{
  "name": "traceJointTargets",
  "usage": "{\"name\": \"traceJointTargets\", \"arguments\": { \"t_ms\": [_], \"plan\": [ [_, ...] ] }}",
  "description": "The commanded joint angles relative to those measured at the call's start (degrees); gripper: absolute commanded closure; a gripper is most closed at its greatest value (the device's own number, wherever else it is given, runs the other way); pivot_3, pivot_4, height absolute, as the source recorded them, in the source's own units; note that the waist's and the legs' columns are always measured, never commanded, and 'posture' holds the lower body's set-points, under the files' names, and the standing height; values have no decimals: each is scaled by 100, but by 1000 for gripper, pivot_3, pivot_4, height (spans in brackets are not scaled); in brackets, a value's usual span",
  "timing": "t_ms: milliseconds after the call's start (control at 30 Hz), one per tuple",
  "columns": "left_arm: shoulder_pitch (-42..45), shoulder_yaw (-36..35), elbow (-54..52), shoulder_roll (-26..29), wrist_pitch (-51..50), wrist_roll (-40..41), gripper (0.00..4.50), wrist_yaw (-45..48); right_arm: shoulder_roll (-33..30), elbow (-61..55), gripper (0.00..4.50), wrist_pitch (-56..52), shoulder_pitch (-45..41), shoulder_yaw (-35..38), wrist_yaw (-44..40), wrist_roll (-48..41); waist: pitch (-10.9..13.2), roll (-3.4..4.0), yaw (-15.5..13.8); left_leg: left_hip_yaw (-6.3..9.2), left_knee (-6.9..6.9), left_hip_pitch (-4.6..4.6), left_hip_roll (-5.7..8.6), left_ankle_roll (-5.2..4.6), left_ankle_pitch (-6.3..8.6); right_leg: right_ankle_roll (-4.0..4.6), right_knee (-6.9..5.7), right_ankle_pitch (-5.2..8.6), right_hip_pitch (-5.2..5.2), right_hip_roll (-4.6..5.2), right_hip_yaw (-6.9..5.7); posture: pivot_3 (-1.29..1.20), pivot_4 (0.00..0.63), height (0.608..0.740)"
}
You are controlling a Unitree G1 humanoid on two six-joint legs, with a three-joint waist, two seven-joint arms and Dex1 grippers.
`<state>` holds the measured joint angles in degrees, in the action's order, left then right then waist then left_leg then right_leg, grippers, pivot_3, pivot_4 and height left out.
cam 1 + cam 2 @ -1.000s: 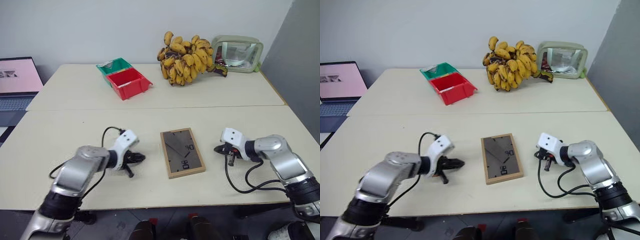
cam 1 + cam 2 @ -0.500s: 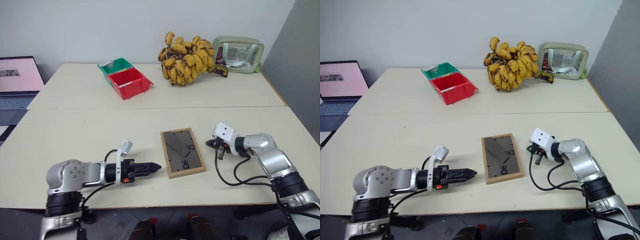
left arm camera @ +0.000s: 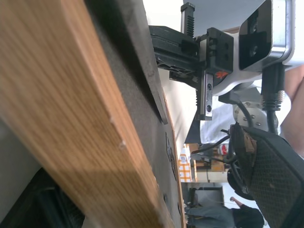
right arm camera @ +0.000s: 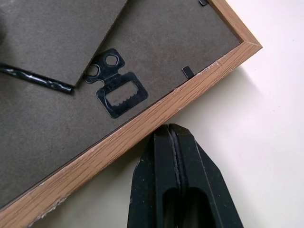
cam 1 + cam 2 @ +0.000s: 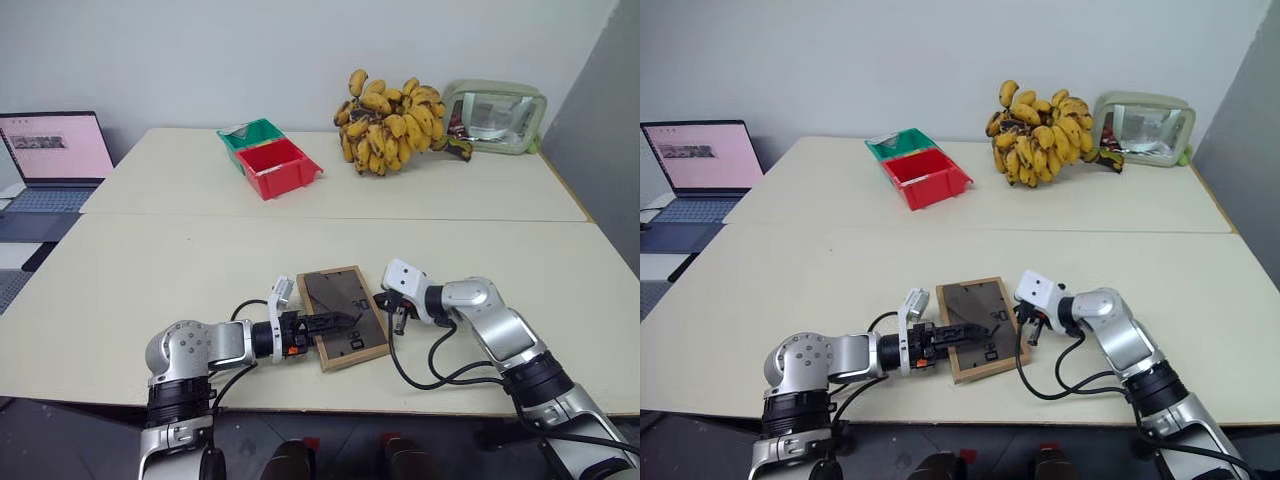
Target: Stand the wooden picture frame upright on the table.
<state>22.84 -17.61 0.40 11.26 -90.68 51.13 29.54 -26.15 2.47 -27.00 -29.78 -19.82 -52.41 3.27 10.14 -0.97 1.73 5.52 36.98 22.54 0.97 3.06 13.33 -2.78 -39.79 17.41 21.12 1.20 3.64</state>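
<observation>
Both arms are in tight on the wooden picture frame [image 5: 343, 316] now, which lies back-side up near the front edge of the bench [image 5: 180, 260], dark backing facing the ceiling. The left gripper [image 5: 335, 321] comes in low from the frame's near-left corner, its jaws spread wide with the frame's wooden edge between them; from the wrist view that edge looks tilted off the surface, though whether the jaws actually press on it I cannot tell. The right gripper [image 4: 175, 137] sits just off the opposite long side, jaws pressed fully together, holding nothing, the tips right up against the light-wood rim beside the little sawtooth hanger [image 4: 115, 90]. Beyond the jaws, well away across the bench seam, sit a red bin [image 5: 285, 166] with a green bin [image 5: 245, 133] behind it, a big bunch of bananas [image 5: 395, 120] and a green-rimmed clear pouch [image 5: 497, 116]. Off past the left arm, a laptop [image 5: 55, 155] stands open
</observation>
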Motion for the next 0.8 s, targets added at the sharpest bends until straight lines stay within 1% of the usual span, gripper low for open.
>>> {"name": "traceJointTargets", "arguments": {
  "t_ms": [33,167,200,233,367,400,467,500,533,667,733,767,800],
  "plan": [
    [-218,225,-94,-113,-165,-15,12,-197,-41,-163,4500,-80,64,97,64,-65,0,0,0,1,0,1,0,0,0,0,1,0,0,0,0,0,150,740],
    [-493,298,-349,151,-182,119,12,-110,-112,-116,4500,-96,107,171,79,-97,0,0,9,0,-5,2,0,0,0,0,11,0,0,0,0,0,150,740],
    [-528,273,-359,206,-182,140,196,-109,-126,-95,4500,-84,100,184,82,-94,0,-1,12,0,-7,2,0,0,1,0,14,0,0,0,0,0,150,740],
    [-547,259,-366,241,-182,159,196,-115,-135,-83,4500,-79,96,192,86,-95,-1,-1,16,0,-9,3,-2,0,1,0,18,0,0,0,-1,0,150,740],
    [-567,209,-397,431,-182,265,997,-64,-161,74,4500,-54,17,237,114,-96,-1,-1,20,0,-13,4,-6,0,1,0,27,0,0,-1,-1,0,150,740],
    [-568,194,-407,432,-182,267,1089,-76,-157,84,4500,-67,6,248,125,-114,0,-1,21,0,-13,4,-7,0,1,0,27,0,0,-1,-1,0,150,740],
    [-569,164,-411,387,-146,210,1576,-156,-143,107,4500,-72,-28,255,142,-131,0,-2,21,0,-14,5,-8,0,1,0,29,0,1,-3,-2,0,150,740],
    [-564,145,-393,342,-106,177,1661,-205,-133,114,4500,-78,-44,258,143,-141,0,-2,21,0,-14,5,-8,0,1,0,30,0,1,-3,-2,0,150,740],
    [-565,138,-387,303,-67,160,1936,-238,-123,118,4500,-73,-56,262,158,-141,0,-2,19,0,-14,6,-8,0,1,0,31,0,1,-3,-2,0,150,740],
    [-552,74,-380,174,14,152,2567,-342,-111,36,4500,-186,-98,359,173,-244,1,-3,16,2,-14,10,-8,0,1,0,35,0,1,-2,-3,0,150,740],
    [-555,53,-399,153,32,148,2932,-349,-186,-43,4500,-266,-91,443,122,-318,1,-3,13,4,-13,14,-8,0,1,0,40,0,1,-2,-6,0,150,740],
    [-524,24,-393,179,113,84,3007,-408,-319,-97,4500,-285,-98,541,5,-405,1,-3,6,5,-13,16,-7,0,1,0,42,0,2,-2,-6,0,150,740],
    [-483,104,-400,318,231,-39,3139,-432,-475,-89,4500,-277,-171,691,-145,-516,1,-3,1,7,-13,18,-6,0,1,-1,45,-1,2,-2,-8,0,150,740]
  ]
}}
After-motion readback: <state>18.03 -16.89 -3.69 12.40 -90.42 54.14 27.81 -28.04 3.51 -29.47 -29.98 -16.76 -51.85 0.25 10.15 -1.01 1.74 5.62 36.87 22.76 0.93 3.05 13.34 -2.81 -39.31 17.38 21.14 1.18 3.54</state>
